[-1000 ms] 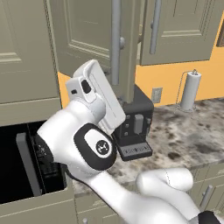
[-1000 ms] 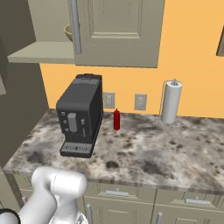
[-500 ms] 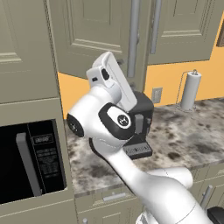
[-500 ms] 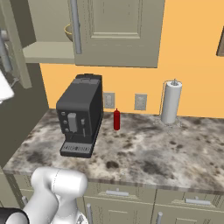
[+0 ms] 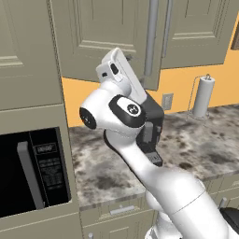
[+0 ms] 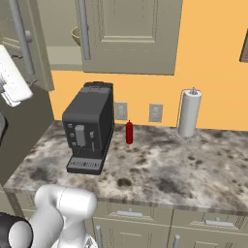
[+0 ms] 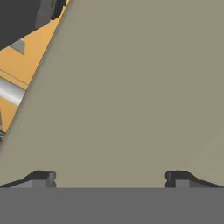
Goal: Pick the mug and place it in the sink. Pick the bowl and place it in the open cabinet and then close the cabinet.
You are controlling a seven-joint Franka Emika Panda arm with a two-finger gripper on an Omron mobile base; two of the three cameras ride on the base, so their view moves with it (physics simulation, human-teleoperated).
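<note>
Bowl on the cabinet shelf, my fingers spread wide and empty.

The bowl sits at the right end of the visible shelf inside the cabinet, partly hidden behind the edge of the door. My gripper faces a flat grey-beige door panel up close; both fingertips stand fully apart, holding nothing, and I cannot tell whether they touch the panel.

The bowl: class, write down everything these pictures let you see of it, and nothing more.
Just a sliver of the bowl shows in the right base view: a tan-beige curved side with a thin rim. It sits upright on the shelf inside the open cabinet, up above the coffee machine. The cabinet's doors and a silver bar handle hide the rest. Nothing is gripping it.
</note>
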